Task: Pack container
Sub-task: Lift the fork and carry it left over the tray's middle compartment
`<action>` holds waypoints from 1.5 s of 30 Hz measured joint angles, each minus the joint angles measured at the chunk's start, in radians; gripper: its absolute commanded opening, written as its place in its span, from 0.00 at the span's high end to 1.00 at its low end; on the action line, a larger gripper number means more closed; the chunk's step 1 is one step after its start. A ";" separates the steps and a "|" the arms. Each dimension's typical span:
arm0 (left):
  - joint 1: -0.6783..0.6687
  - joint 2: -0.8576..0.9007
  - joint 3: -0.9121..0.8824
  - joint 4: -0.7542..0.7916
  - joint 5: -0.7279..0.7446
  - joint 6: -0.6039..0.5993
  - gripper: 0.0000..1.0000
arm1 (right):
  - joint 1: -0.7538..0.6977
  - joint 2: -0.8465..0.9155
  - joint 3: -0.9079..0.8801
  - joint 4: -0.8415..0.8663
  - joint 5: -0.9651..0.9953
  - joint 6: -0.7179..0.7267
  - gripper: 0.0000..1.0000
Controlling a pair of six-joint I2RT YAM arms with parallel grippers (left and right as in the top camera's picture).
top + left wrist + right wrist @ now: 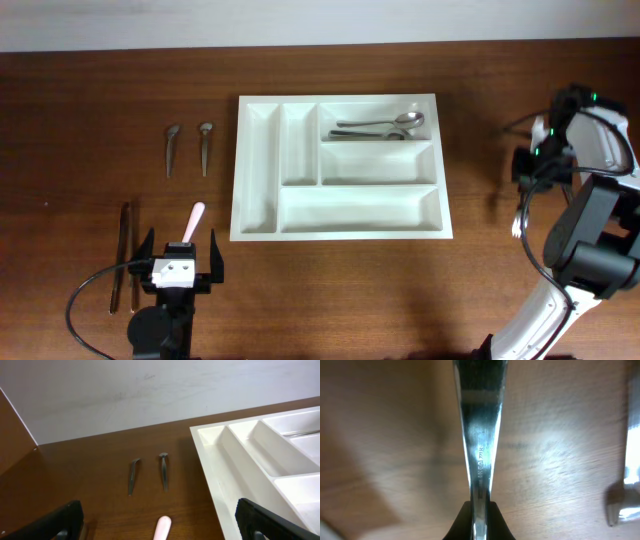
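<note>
The container (340,235) is a white compartment tray in the middle of the table, and two metal spoons (385,127) lie in its top right compartment. My left gripper (180,262) stands open near the front left. A pink-handled utensil (163,527) lies on the wood between its fingers (55,522). The tray's left rim (210,460) shows just to the right. My right gripper (479,522) is shut on a shiny metal utensil handle (479,435), held over bare wood at the far right of the table, away from the tray.
Two small metal spoons (171,148) (205,146) lie left of the tray, also seen ahead of the left gripper (132,475) (164,470). Long thin utensils (124,255) lie at the front left. Another metal piece (625,485) lies near the right gripper. The right arm (590,200) fills the right edge.
</note>
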State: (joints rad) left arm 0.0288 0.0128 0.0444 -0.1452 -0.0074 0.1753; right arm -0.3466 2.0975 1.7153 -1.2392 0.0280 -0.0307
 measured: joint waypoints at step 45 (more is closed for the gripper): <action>0.000 0.000 0.000 0.000 0.000 0.000 0.01 | 0.607 0.000 0.204 0.004 -0.185 1.764 0.96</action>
State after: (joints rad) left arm 0.0288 0.0128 0.0444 -0.1452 -0.0074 0.1753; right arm 0.2607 2.0975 1.9190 -1.2354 -0.1570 1.7329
